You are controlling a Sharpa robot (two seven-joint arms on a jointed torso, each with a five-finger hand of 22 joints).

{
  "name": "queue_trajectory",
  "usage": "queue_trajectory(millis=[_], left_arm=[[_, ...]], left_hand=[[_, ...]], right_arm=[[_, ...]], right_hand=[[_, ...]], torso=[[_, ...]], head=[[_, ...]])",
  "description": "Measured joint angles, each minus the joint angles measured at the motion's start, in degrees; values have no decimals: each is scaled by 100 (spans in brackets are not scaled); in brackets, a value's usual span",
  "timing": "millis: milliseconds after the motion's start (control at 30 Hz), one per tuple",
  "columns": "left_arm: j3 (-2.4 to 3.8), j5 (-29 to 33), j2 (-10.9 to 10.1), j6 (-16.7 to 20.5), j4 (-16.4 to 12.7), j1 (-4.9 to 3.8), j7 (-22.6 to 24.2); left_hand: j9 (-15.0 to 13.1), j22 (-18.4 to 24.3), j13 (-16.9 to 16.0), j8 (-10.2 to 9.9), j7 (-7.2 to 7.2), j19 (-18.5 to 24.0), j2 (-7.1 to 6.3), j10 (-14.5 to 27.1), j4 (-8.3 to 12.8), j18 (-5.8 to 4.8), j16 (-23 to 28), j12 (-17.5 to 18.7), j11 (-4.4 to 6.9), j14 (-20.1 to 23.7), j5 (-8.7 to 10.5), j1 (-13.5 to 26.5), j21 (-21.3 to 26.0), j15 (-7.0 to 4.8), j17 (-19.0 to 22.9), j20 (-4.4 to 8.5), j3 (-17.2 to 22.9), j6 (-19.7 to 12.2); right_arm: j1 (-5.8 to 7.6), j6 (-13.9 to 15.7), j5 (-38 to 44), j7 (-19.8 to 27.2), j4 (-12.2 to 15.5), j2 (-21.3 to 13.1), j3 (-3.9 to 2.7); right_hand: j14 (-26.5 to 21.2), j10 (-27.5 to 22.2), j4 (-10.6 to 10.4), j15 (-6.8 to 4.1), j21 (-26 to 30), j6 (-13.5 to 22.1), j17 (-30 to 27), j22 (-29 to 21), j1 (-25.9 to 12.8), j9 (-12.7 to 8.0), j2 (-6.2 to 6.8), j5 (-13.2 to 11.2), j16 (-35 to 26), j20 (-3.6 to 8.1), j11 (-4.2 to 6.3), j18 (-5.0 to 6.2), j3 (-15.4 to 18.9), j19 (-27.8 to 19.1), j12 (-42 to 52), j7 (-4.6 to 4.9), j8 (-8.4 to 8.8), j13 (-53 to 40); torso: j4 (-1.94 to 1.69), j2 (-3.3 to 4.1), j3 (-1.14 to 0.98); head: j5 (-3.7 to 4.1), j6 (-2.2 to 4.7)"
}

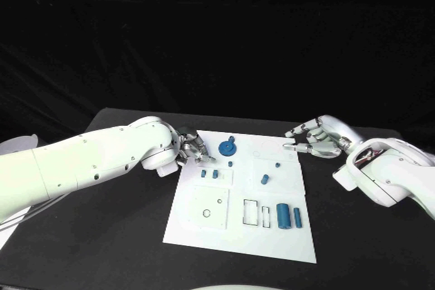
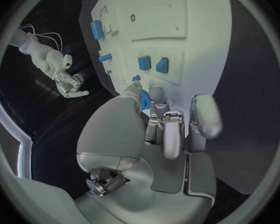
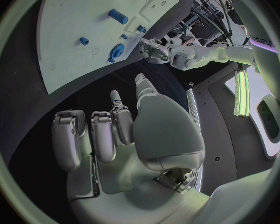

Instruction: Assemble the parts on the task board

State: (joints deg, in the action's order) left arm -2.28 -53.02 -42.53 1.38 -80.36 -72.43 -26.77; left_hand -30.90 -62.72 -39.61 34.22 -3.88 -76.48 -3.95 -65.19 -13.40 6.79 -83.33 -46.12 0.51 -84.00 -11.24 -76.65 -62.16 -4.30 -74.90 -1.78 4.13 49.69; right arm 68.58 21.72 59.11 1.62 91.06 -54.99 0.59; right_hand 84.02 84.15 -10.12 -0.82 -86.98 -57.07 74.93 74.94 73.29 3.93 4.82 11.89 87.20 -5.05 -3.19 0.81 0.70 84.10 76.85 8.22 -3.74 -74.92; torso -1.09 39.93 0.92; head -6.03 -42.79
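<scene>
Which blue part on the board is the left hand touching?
None. The round blue part at the board's far left corner is a little way from the left hand's fingertips; the other blue pieces lie apart from it.

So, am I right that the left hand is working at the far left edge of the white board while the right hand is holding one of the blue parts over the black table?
Not quite. The left hand is at the far left edge of the white board, but the right hand holds nothing. The right wrist view shows its fingers bare over the black table, apart from the board's blue parts.
</scene>
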Motion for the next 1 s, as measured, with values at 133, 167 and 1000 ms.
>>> queue_trajectory(millis=[133, 167, 1000], left_arm=[[-20, -246, 108, 333, -40, 4, 633], [-23, -278, 121, 361, -41, 5, 691], [-118, -2663, 871, 680, 275, 225, 1300]], left_hand=[[330, 1621, 510, -352, -271, 1029, -98, 833, 183, 267, 1729, 689, -303, 813, 179, -794, 1955, 245, 1182, -197, 457, -362], [370, 1679, 563, -392, -287, 1067, -113, 877, 194, 268, 1881, 751, -321, 909, 189, -842, 2036, 263, 1326, -215, 497, -378], [2023, 585, 3072, -2150, -378, -523, -777, 609, 146, 79, 569, 2740, -482, 22, 420, -842, 795, 359, 316, -313, 1158, 642]], right_arm=[[-1, 0, 0, 0, -2, 2, 0], [-1, 0, 0, 0, -3, 3, 0], [-10, 5, 4, -5, 0, 8, 0]], right_hand=[[0, 0, 0, 0, 0, 0, 0, 0, 0, 0, 0, 0, 0, 0, 0, 0, 0, 0, 0, 0, 0, 0], [0, 0, 0, 0, 0, 0, 0, -1, 0, 0, 0, 0, 0, 0, 0, 0, 0, 0, 0, 0, 0, 0], [0, 0, -16, 0, 0, 0, -2, -2, 0, 0, 0, 10, 0, 0, 0, 0, 16, 0, 0, 0, 0, 1]], torso=[[0, 0, 1], [1, 0, 1], [5, -1, -3]], head=[[34, 10], [40, 11], [142, 29]])
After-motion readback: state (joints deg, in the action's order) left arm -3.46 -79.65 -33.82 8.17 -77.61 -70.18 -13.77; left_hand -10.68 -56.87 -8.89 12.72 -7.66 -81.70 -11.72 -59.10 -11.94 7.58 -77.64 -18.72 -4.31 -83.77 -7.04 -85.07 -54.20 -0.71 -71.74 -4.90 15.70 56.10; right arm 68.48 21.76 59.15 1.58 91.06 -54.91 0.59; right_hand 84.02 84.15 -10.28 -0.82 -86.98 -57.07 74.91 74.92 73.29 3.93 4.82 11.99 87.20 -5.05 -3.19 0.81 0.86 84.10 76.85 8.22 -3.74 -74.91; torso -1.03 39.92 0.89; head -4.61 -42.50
